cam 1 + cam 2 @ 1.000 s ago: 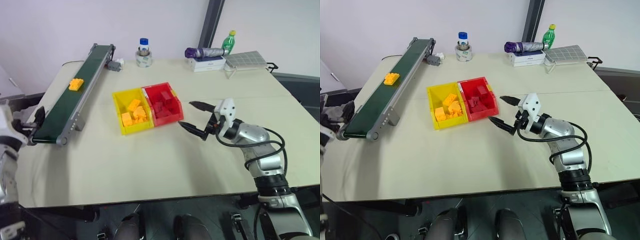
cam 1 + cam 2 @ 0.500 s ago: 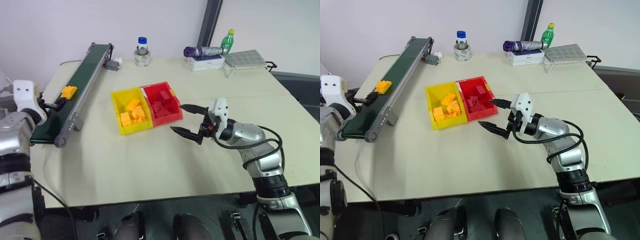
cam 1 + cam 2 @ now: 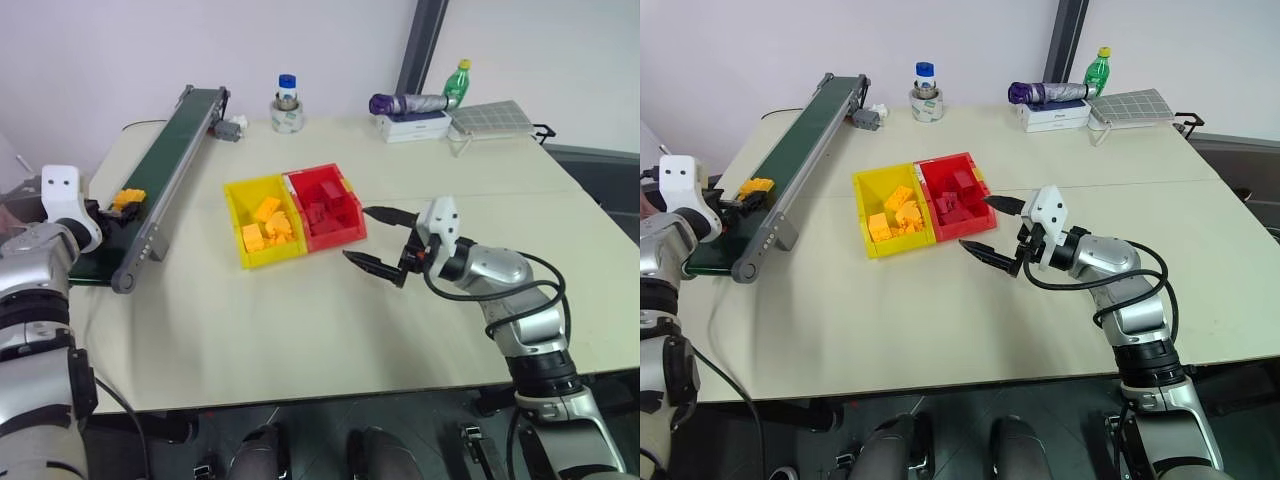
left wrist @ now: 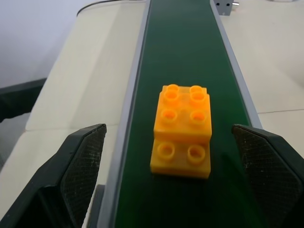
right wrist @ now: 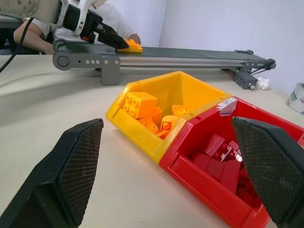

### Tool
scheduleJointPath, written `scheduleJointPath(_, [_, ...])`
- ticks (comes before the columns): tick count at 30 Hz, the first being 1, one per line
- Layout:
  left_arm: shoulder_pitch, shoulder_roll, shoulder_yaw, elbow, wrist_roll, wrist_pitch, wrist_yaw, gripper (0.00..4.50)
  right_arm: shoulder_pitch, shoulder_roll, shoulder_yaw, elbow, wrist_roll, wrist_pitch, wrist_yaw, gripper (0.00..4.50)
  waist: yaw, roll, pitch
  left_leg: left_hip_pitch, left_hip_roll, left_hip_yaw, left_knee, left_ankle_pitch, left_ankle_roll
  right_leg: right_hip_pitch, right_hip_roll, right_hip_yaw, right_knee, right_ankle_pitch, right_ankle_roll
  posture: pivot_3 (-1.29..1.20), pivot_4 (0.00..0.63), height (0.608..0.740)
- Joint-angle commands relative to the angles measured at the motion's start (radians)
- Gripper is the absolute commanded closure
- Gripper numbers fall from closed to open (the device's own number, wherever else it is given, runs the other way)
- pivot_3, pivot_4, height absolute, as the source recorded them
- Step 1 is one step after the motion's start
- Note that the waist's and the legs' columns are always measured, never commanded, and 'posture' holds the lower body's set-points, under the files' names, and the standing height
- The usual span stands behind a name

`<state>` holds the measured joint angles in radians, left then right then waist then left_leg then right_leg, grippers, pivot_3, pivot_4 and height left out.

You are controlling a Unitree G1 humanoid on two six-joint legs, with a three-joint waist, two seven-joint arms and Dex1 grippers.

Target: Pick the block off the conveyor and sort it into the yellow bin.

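The yellow-orange block (image 4: 182, 128) lies studs up on the conveyor (image 3: 170, 150), near the dark green belt's near end. My left gripper (image 4: 167, 127) is open at belt level, with one finger on each side of the block and neither touching it. In the head view the same block (image 3: 127, 198) sits just ahead of that gripper (image 3: 108, 208). The yellow bin (image 3: 272, 257) stands mid-table with several yellow bricks inside, joined to a red bin (image 3: 335, 240). My right gripper (image 3: 356, 233) is open and empty, hovering just right of the bins and pointing at them.
At the table's far edge stand a blue-capped jar on a tape roll (image 3: 287, 105), a purple umbrella on a white box (image 3: 405, 103), a green bottle (image 3: 457, 82) and a grid panel (image 3: 490, 118). A person (image 5: 111, 21) sits beyond the conveyor's near end.
The block rode down the belt toward its near end. My left arm came down and reached forward, bringing its open gripper around the block. The right gripper moved slightly left, toward the bins.
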<state>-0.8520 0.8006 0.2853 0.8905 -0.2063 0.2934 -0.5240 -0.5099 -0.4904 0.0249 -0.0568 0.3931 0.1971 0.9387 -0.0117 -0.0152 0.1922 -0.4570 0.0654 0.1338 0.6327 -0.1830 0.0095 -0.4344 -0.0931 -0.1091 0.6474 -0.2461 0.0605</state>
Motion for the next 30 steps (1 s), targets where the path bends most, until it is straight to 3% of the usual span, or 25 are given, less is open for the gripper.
scheduleJointPath(1, [0.010,0.006,0.023,-0.030,-0.018,-0.005,-0.016,0.04,-0.003,-0.012,-0.027,-0.033,-0.004,-0.030,-0.007,0.00,-0.001,0.000,0.000,0.000,0.000,0.000,0.000,0.000,0.000,0.000,0.000,0.000,0.000,0.000,0.000,0.00,0.150,0.740])
scheduleJointPath(4, [0.041,0.000,0.034,-0.066,-0.038,0.013,-0.035,0.89,-0.002,-0.014,-0.030,-0.030,-0.007,-0.037,-0.008,0.00,-0.001,0.000,0.000,0.000,0.000,0.000,0.000,0.000,0.000,0.000,0.000,0.000,0.001,0.000,0.000,0.00,0.150,0.740])
scheduleJointPath(6, [0.055,-0.002,0.041,-0.091,-0.049,0.029,-0.031,1.82,-0.001,-0.016,-0.033,-0.027,-0.008,-0.040,-0.008,0.00,-0.001,0.000,0.000,0.000,0.000,0.000,0.000,0.000,0.000,0.000,0.000,0.000,0.001,0.000,0.000,0.00,0.150,0.740])
scheduleJointPath(7, [0.066,0.000,0.044,-0.100,-0.049,0.031,-0.023,2.50,-0.001,-0.018,-0.033,-0.024,-0.011,-0.044,-0.007,0.00,-0.001,0.000,0.000,0.000,0.000,0.000,0.000,0.000,0.000,0.000,0.000,0.000,0.001,0.000,0.000,0.00,0.150,0.740])
scheduleJointPath(9, [0.091,0.002,0.055,-0.128,-0.057,0.047,-0.010,3.21,0.000,-0.021,-0.037,-0.017,-0.015,-0.052,-0.007,0.00,-0.001,0.000,0.000,0.000,0.000,0.000,0.001,0.000,0.000,0.000,0.000,0.000,0.002,0.000,0.000,0.00,0.150,0.740])
scheduleJointPath(15, [0.155,-0.007,0.121,-0.298,-0.118,0.081,0.012,3.15,0.005,-0.024,-0.037,-0.011,-0.018,-0.066,-0.009,0.00,-0.001,0.000,0.000,0.000,0.000,-0.001,0.001,0.000,0.000,0.000,0.000,0.000,0.002,0.000,0.000,0.00,0.150,0.740])
scheduleJointPath(19, [0.209,-0.057,0.150,-0.511,-0.222,0.122,-0.044,3.15,0.006,-0.021,-0.037,-0.009,-0.017,-0.069,-0.010,0.00,0.002,0.000,0.000,0.000,0.000,-0.001,0.002,0.000,0.000,0.001,0.000,0.000,0.002,0.000,0.001,0.00,0.150,0.740])
scheduleJointPath(24, [0.273,-0.108,0.039,-0.771,-0.265,0.179,-0.126,3.15,0.002,-0.023,-0.038,-0.001,-0.017,-0.080,-0.005,0.00,0.000,0.000,0.000,0.000,0.000,-0.001,0.003,0.000,0.000,0.002,-0.001,0.000,0.002,0.001,0.002,0.00,0.150,0.740])
scheduleJointPath(30, [0.220,-0.276,-0.090,-0.816,-0.222,0.214,-0.021,3.15,0.002,-0.020,-0.035,0.001,-0.025,-0.094,-0.017,0.00,0.001,0.000,0.000,0.001,0.000,-0.001,0.007,0.000,0.000,0.005,0.000,-0.001,0.002,0.002,0.002,0.00,0.150,0.740])
